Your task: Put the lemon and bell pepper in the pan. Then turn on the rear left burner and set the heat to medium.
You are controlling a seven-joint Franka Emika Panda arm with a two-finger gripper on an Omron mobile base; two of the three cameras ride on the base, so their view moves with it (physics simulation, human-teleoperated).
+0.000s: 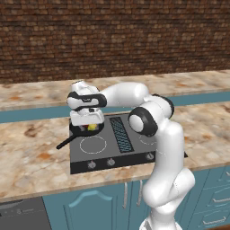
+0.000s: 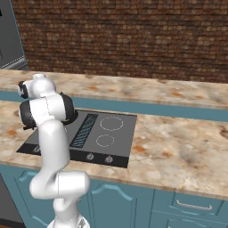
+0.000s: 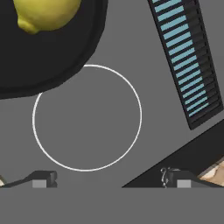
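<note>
Left to right in the hand view: lemon (image 3: 46, 15) lies in the pan (image 3: 65, 57), upper left, its long axis slanting in frame, nipple end toward the bottom left. A white burner ring (image 3: 87, 117) sits just below the pan rim, straight ahead of the gripper (image 3: 111, 179). Gripper empty, jaws spread wide. Vent grille (image 3: 186, 57) far right. In the left base view, red beside the lemon in the pan looks like the pepper (image 1: 85, 129). Knobs (image 1: 110, 161) lie on the cooktop's near edge, toward the robot from the gripper.

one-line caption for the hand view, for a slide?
Open tool above a white burner ring, lemon resting in the black pan.
</note>
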